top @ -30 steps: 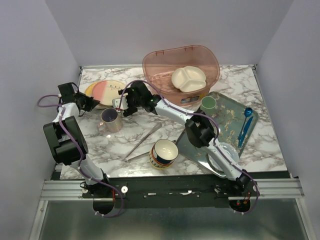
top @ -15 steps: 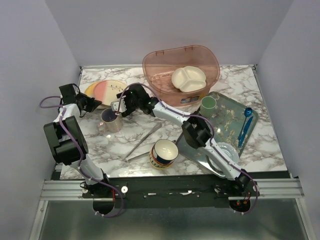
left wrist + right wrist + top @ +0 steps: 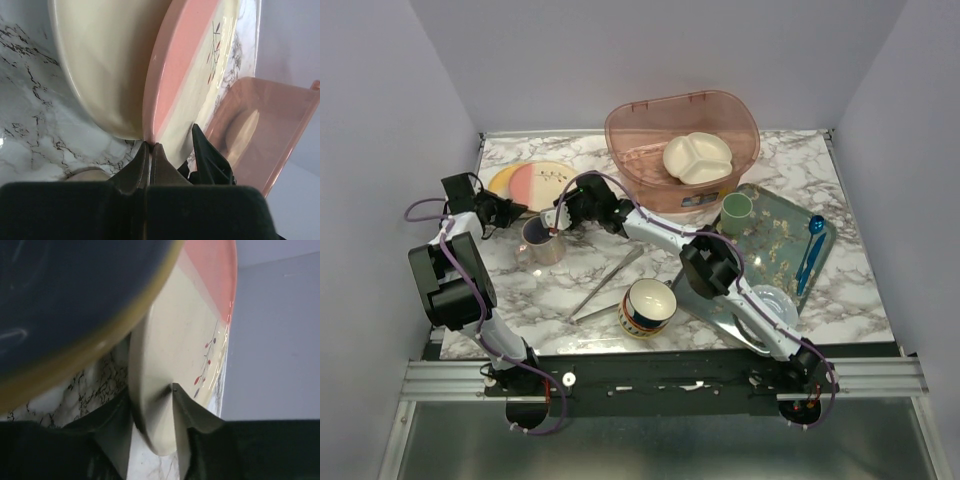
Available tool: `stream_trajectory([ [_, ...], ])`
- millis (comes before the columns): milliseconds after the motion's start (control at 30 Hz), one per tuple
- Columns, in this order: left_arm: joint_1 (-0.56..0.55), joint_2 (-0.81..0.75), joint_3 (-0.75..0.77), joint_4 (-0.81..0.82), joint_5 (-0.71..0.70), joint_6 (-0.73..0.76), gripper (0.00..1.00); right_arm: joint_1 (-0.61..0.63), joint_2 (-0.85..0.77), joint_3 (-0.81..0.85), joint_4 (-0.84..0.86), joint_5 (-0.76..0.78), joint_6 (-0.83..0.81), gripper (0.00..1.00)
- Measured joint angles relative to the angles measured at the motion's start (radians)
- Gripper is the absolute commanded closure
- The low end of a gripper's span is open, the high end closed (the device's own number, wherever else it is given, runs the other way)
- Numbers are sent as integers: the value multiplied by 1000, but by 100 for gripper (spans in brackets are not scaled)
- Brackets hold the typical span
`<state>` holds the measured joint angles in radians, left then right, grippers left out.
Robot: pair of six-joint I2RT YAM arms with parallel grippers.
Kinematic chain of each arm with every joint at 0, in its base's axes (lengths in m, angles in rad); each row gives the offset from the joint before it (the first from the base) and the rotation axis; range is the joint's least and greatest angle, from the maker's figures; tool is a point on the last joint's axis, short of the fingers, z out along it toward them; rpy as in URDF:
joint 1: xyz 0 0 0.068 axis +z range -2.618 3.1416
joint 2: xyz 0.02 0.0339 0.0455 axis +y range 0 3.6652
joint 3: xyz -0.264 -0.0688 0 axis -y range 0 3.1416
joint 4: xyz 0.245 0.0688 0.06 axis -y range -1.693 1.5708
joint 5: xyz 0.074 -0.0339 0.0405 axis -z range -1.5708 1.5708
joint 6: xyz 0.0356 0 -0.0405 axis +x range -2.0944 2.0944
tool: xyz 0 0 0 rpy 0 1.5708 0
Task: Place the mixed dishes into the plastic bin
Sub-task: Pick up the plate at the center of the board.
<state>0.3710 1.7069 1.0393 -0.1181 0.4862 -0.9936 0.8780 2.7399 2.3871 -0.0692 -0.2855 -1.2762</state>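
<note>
The pink-and-cream plate (image 3: 532,182) lies at the back left of the marble table. My left gripper (image 3: 505,210) is shut, its tips (image 3: 151,145) pressed against the plate's raised near rim (image 3: 165,90). My right gripper (image 3: 563,212) is closing round the plate's cream edge (image 3: 155,370), one finger (image 3: 186,412) on top and the other below. The mug (image 3: 540,240), dark inside, stands just in front of both grippers. The pink plastic bin (image 3: 720,115) at the back holds a cream divided dish (image 3: 698,157). A navy-and-yellow bowl (image 3: 648,305) sits near the front.
Long metal tongs (image 3: 607,280) lie between the mug and the patterned bowl. A floral tray (image 3: 780,235) on the right carries a green cup (image 3: 737,208), a blue spoon (image 3: 810,245) and a pale dish (image 3: 775,300). The right arm stretches across the table's middle.
The right gripper has stayed beside the plate and its jaws have narrowed onto the rim. The left gripper stayed shut at the plate's edge.
</note>
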Motion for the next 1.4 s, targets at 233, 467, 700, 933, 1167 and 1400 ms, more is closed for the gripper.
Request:
stream_trajectory([
  [233,5,-14,-4,48,1,-25,100,0,-13,-24,64,16,-39,85],
  [467,2,-34,-4,48,24,-28,86,0,-88,-162,162,32,-30,98],
  [700,14,-79,-4,50,53,-9,37,-1,-122,-185,163,35,33,100],
  [933,48,-174,-3,72,72,21,13,-2,-149,-185,125,35,91,100],
  [1167,59,-241,21,42,60,82,10,-3,-200,-172,27,33,174,100],
  [1400,71,-334,28,10,13,145,10,-3,-259,-129,-83,11,246,100],
])
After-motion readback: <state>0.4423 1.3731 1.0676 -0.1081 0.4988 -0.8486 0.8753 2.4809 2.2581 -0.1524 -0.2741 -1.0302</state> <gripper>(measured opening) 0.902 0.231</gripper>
